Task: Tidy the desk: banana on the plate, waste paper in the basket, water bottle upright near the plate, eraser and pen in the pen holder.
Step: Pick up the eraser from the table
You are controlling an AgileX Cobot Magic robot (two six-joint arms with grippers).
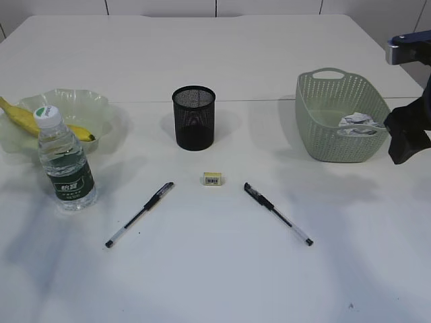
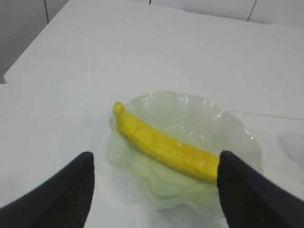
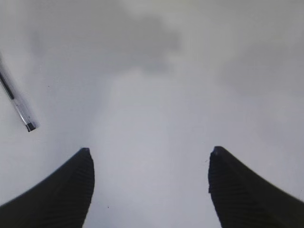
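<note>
The yellow banana (image 1: 27, 121) lies on the pale green plate (image 1: 94, 108) at the far left; both show in the left wrist view, banana (image 2: 166, 148) on plate (image 2: 232, 128). The water bottle (image 1: 65, 161) stands upright in front of the plate. Crumpled waste paper (image 1: 357, 124) lies in the green basket (image 1: 323, 134). The black mesh pen holder (image 1: 194, 118) stands mid-table. A small eraser (image 1: 213, 178) lies between two pens (image 1: 139, 214) (image 1: 278, 213). My left gripper (image 2: 154, 164) is open, facing the plate from a little way off. My right gripper (image 3: 149, 156) is open over bare table, a pen tip (image 3: 16, 104) to its left.
The right arm (image 1: 407, 128) shows at the right edge, beside the basket. The left arm is out of the exterior view. The white table (image 1: 215, 269) has a seam running across behind the pen holder.
</note>
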